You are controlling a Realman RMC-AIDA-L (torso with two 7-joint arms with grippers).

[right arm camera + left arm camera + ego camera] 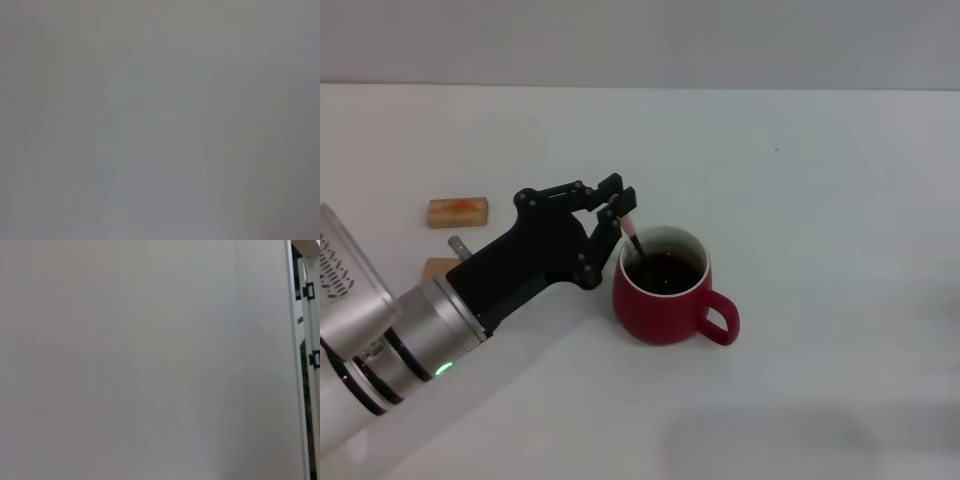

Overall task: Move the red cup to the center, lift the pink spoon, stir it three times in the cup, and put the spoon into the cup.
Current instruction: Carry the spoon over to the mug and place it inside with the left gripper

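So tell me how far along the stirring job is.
Still under way: the red cup stands mid-table, and the pink spoon is lifted. In hand: the left end effector pinches the spoon's handle, its lower end dipped in the cup's dark liquid. Stir count can't be told. Left: finish stirring, then release the spoon into the cup.

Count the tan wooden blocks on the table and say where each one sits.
2. One wooden block lies in full view on the white table, left of the red cup. A second block sits nearer the robot, partly hidden by the left arm; more could be hidden there.
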